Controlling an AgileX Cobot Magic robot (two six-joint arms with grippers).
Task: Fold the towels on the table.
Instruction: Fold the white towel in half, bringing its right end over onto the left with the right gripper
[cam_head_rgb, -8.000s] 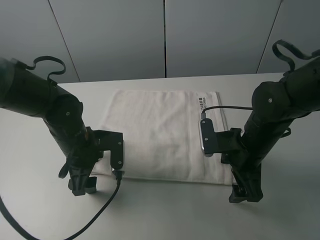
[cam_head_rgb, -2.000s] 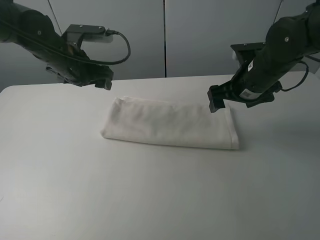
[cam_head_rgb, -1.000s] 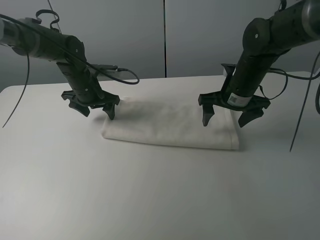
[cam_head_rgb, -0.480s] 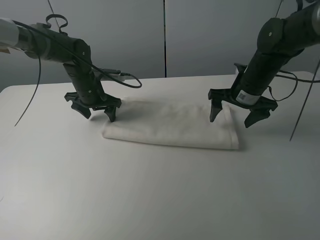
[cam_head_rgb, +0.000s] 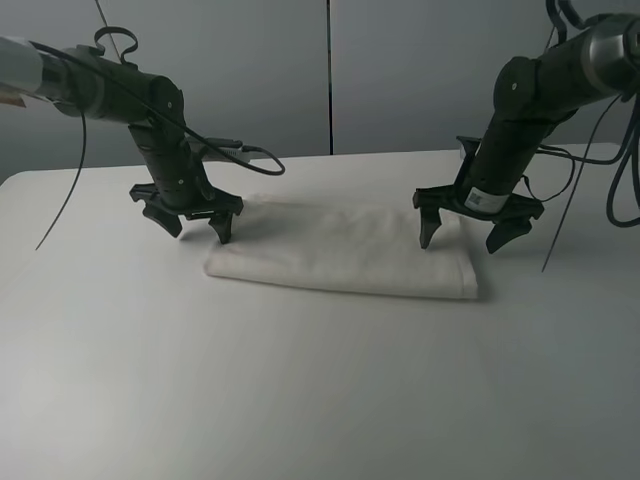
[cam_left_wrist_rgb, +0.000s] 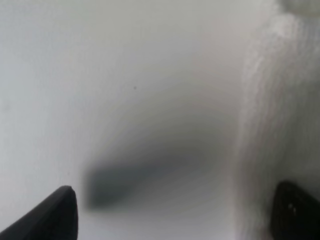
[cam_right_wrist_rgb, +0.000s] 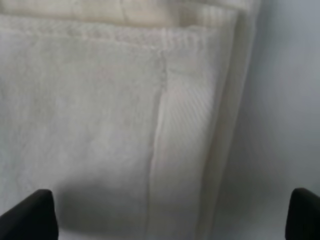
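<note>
The white towel (cam_head_rgb: 340, 250) lies folded in half into a long strip across the middle of the table (cam_head_rgb: 300, 400). My left gripper (cam_head_rgb: 195, 227) points down at the towel's left end, open, one finger over the table and one by the towel's edge (cam_left_wrist_rgb: 275, 125). My right gripper (cam_head_rgb: 462, 234) points down over the towel's right end, open, straddling its border band (cam_right_wrist_rgb: 185, 150). Neither holds anything. In the right wrist view the folded layers and the band fill the left and middle of the picture, with fingertips (cam_right_wrist_rgb: 30, 212) at the frame's corners.
Grey wall panels (cam_head_rgb: 330, 70) stand behind the table. Black cables (cam_head_rgb: 250, 155) hang from both arms near the back edge. A shadow (cam_left_wrist_rgb: 130, 175) of the left gripper falls on the tabletop beside the towel.
Over the last second both grippers stayed open and low at the towel's ends. The right gripper shifted slightly rightward and back; the left one barely moved. The towel has not moved.
</note>
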